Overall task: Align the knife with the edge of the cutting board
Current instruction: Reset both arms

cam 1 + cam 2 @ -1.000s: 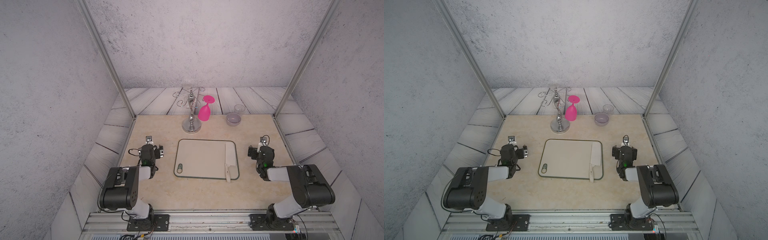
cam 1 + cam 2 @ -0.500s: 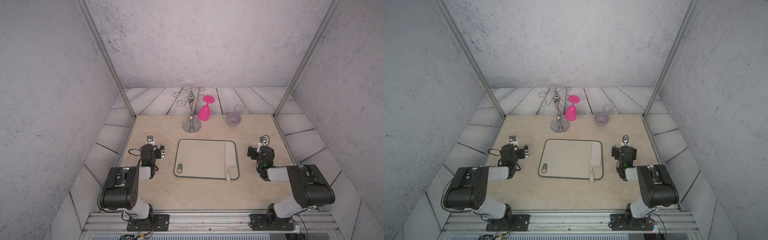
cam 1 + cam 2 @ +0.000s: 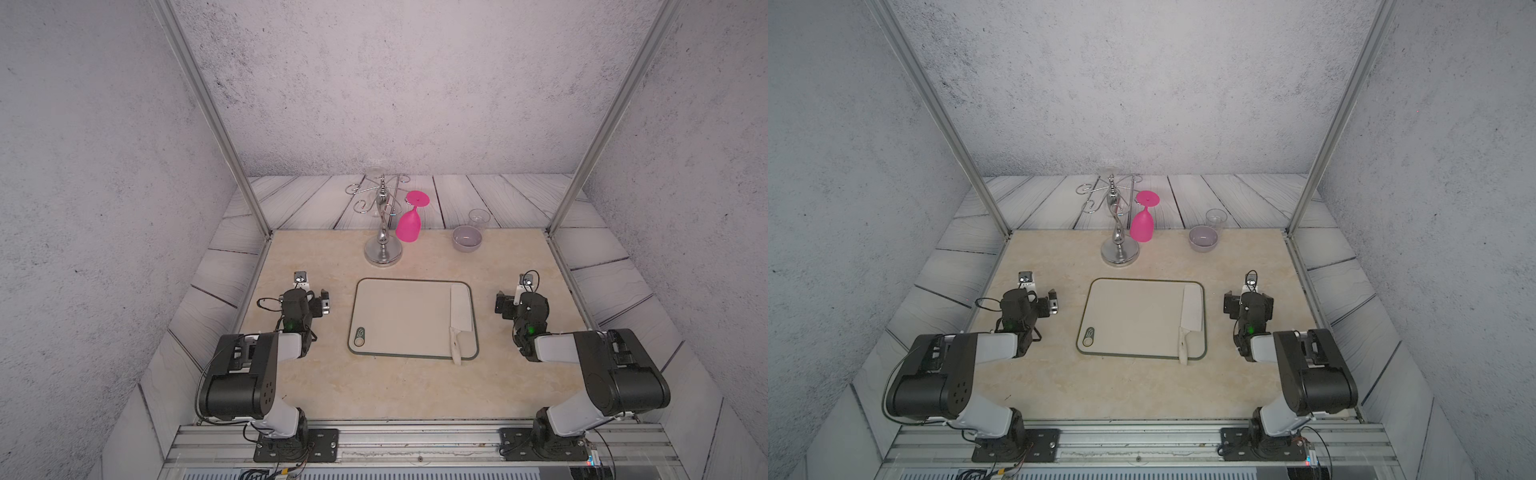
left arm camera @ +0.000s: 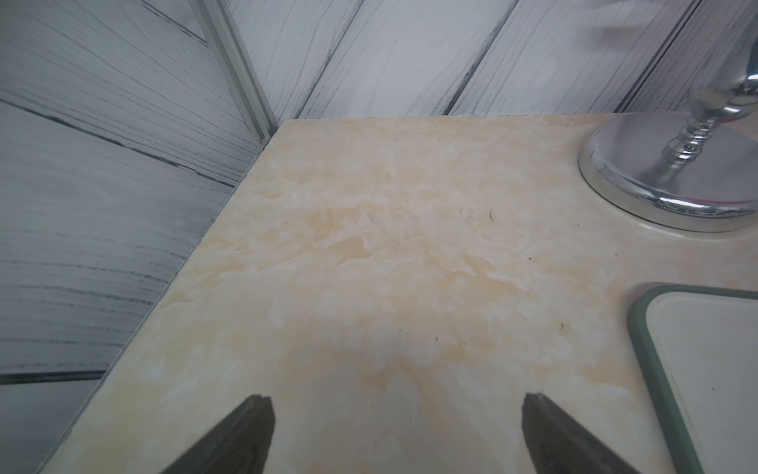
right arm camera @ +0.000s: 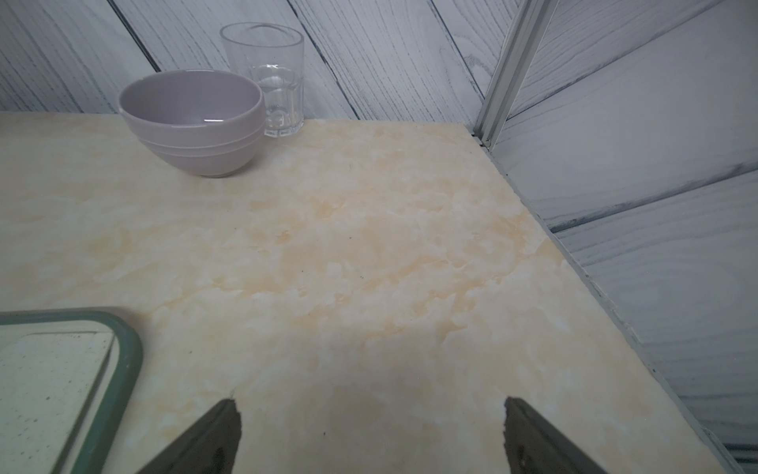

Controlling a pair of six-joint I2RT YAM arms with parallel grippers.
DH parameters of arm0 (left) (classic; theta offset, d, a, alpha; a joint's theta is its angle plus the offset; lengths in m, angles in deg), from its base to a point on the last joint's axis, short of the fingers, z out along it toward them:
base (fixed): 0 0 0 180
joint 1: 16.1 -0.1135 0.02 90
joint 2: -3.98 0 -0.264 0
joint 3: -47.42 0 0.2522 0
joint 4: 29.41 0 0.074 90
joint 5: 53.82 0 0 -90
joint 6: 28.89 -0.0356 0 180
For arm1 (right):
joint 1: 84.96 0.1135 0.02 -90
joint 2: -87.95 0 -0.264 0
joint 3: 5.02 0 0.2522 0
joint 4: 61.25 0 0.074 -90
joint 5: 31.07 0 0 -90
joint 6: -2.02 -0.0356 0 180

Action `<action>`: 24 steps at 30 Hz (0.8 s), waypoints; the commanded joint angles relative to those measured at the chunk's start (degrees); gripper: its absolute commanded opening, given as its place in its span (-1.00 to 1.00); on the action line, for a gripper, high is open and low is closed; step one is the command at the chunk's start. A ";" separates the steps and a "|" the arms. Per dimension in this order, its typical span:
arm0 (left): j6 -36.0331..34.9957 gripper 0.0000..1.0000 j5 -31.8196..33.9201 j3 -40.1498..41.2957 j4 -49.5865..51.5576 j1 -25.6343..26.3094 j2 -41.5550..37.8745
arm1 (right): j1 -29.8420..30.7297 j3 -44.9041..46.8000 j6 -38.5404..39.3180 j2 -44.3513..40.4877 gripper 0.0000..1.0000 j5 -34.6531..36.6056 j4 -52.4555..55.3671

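Note:
The beige cutting board [image 3: 403, 320] [image 3: 1133, 320] with a green-grey rim lies flat mid-table in both top views. The knife [image 3: 461, 309] [image 3: 1192, 309] rests on it lengthwise beside the right rim, with its cream handle sticking past the near rim. My left gripper [image 3: 305, 300] [image 4: 396, 404] hovers low over bare table left of the board, open and empty. My right gripper [image 3: 521, 302] [image 5: 371, 404] sits right of the board, also open and empty. Each wrist view catches a board corner [image 4: 640, 328] [image 5: 131, 353]. The right wrist view also shows the blade [image 5: 49, 390].
A chrome stand [image 3: 383, 245] holds an upside-down pink glass [image 3: 409, 222] behind the board. A lilac bowl [image 3: 467, 239] and a clear tumbler [image 3: 478, 218] stand at the back right. Metal posts and plank walls border the table.

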 commanded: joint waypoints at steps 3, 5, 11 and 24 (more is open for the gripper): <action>-0.50 0.99 -0.18 -0.55 -0.77 -0.14 -0.38 | -5.08 -1.15 3.08 -1.41 0.98 -21.73 2.19; -0.51 0.99 -0.21 -0.53 -0.85 -0.08 -0.45 | -6.44 -0.75 3.85 -1.33 0.98 -27.38 1.60; -0.49 1.00 -0.16 -0.49 -0.81 -0.11 -0.40 | -6.53 -0.73 4.21 -1.53 0.98 -28.04 1.85; -0.42 0.99 -0.32 -0.52 -0.78 -0.21 -0.38 | -6.48 -2.26 -0.28 -0.97 0.98 -17.09 3.95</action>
